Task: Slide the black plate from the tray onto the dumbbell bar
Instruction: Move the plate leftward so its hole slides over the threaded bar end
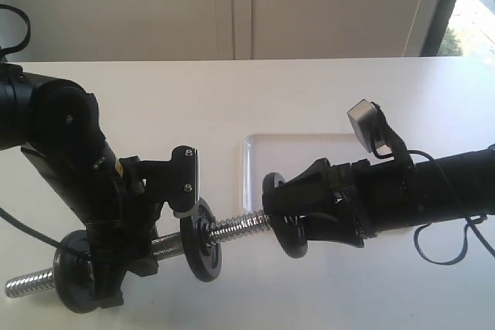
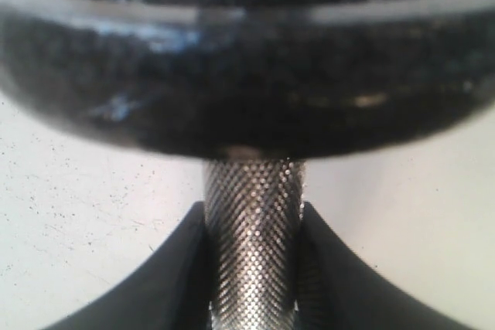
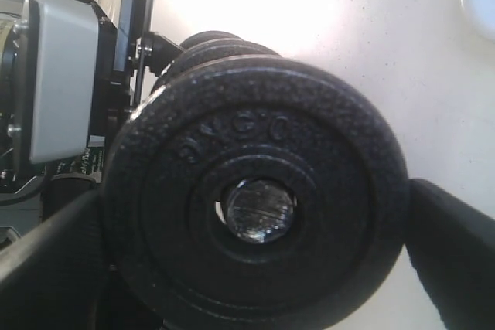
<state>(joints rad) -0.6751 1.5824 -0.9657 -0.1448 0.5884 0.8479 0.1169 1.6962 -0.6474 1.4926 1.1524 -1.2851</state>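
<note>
Left end effector [image 2: 254, 264]: clamped on knurled middle of dumbbell bar [image 1: 240, 228], steadying it tilted, right end higher, above table [image 1: 155, 106]. Right end effector [image 1: 288, 214]: grips black plate [image 3: 325, 183] by rim, upright, hole centred on the bar's threaded tip for threading; tray [image 1: 249, 161] beyond the bar

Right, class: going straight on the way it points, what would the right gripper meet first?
Probably the dumbbell bar, its threaded end seemingly lined up with the hole of the held black plate.
</note>
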